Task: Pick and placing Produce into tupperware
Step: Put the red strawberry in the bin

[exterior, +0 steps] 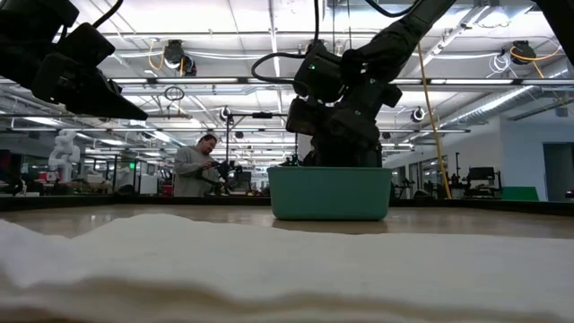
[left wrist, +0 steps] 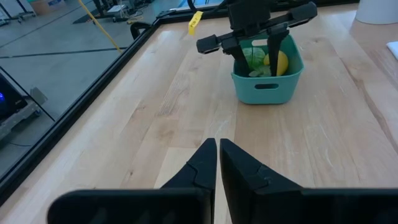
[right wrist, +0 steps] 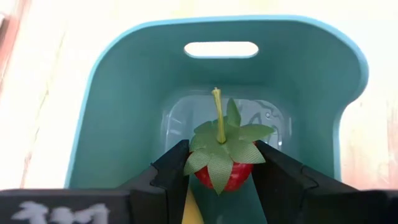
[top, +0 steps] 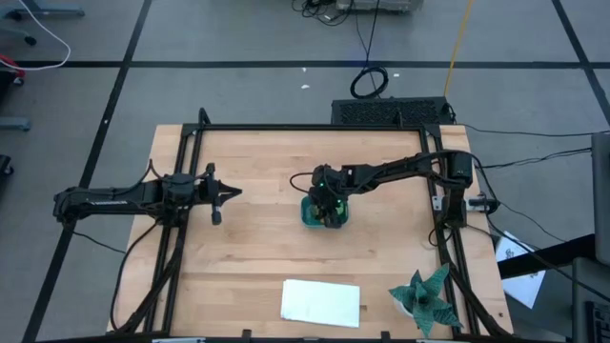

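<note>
Right hand pinching the red strawberry low inside the teal tub (lemon and green ball already in). Better to let go gently, then lift straight up. Left hand pressed together, waiting well apart over the worktop.

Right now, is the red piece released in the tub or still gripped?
Gripped: the right gripper has both fingers against the red piece, inside the teal tub.
</note>
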